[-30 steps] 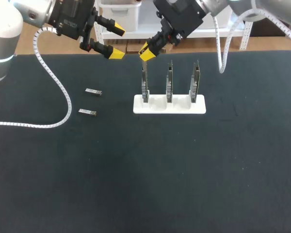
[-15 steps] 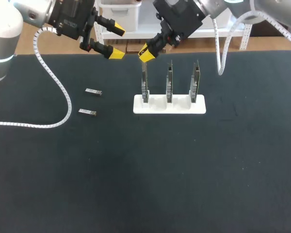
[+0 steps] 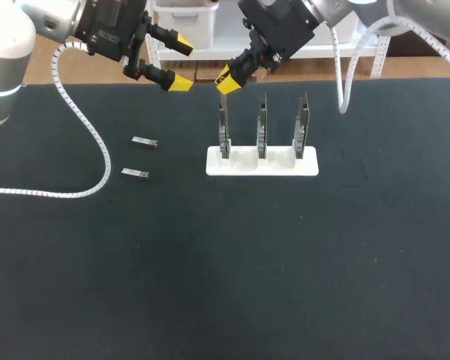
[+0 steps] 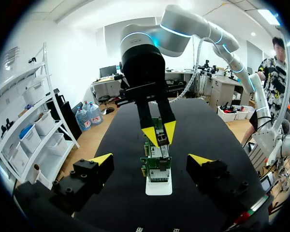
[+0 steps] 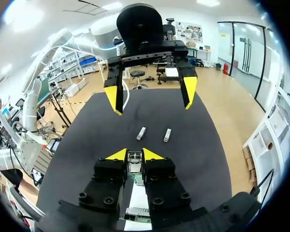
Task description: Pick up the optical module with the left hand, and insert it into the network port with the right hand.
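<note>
Risk at the pickup: two modules lay flat, small and low on the table (image 3: 210, 285). I judged a slightly off descent could nudge one away or pinch it askew.
Risk at the boards: they stood thin and upright. A skewed module pushed in could jam, flex a board or shift the holder.
Risk at the far edge: the two end effectors hung near each other, so a handover there could clip.
Modules: three, the nearer optical module (image 3: 136, 173) and the farther optical module (image 3: 144, 142), left of the holder, neither held, and one held in the right end effector.
Holder: one white holder (image 3: 240, 166).
Boards: three, the left board (image 3: 223, 127), middle board (image 3: 262, 124) and right board (image 3: 303, 124).
End effectors: two. The left end effector (image 3: 180, 64) was spread wide and empty, far left. The right end effector (image 3: 226, 79) hung over the left board, holding an optical module.
</note>
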Controlling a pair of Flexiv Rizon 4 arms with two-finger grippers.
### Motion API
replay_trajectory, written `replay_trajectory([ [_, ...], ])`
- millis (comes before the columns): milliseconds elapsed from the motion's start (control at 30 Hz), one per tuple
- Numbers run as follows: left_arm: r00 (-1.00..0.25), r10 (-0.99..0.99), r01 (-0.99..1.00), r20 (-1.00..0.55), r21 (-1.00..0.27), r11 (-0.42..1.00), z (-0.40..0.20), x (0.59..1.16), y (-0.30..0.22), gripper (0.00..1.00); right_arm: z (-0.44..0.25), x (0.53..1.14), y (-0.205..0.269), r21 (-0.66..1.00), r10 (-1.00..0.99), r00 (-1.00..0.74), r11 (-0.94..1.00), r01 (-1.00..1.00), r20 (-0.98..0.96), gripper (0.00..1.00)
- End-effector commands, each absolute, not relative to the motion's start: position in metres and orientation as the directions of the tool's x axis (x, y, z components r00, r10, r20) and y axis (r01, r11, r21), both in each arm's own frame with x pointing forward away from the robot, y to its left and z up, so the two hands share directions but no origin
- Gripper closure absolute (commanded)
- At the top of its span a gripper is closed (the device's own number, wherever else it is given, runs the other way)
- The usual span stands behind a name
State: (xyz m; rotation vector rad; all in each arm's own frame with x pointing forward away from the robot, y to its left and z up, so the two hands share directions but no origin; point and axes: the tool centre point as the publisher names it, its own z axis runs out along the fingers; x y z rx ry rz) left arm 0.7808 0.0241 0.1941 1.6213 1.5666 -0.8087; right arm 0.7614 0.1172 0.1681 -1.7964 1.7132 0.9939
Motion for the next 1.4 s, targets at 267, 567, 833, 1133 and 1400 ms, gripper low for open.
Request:
replay_trajectory([
  [267,0.058,0.543,0.997,-0.838,0.075,0.009,0.195,0.7809,0.0237,0.0,0.1651,0.7615,0.1199,0.155,-0.642,-0.041,-0.122,-0.98,-0.765,1.0],
  [567,0.058,0.543,0.997,-0.838,0.075,0.009,0.195,0.7809,0.0237,0.0,0.1685,0.7647,0.122,0.147,-0.645,-0.028,-0.132,-0.98,-0.763,1.0],
  [833,0.058,0.543,0.997,-0.838,0.075,0.009,0.195,0.7809,0.0237,0.0,0.168,0.7628,0.1217,0.15,-0.644,-0.034,-0.126,-0.981,-0.764,1.0],
  [1133,0.058,0.543,0.997,-0.838,0.075,0.009,0.195,0.7809,0.0237,0.0,0.1652,0.7616,0.1197,0.152,-0.64,-0.041,-0.12,-0.981,-0.767,1.0],
  [1400,0.058,0.543,0.997,-0.838,0.075,0.009,0.195,0.7809,0.0237,0.0,0.1689,0.7603,0.1185,0.147,-0.643,-0.038,-0.116,-0.982,-0.765,1.0],
])
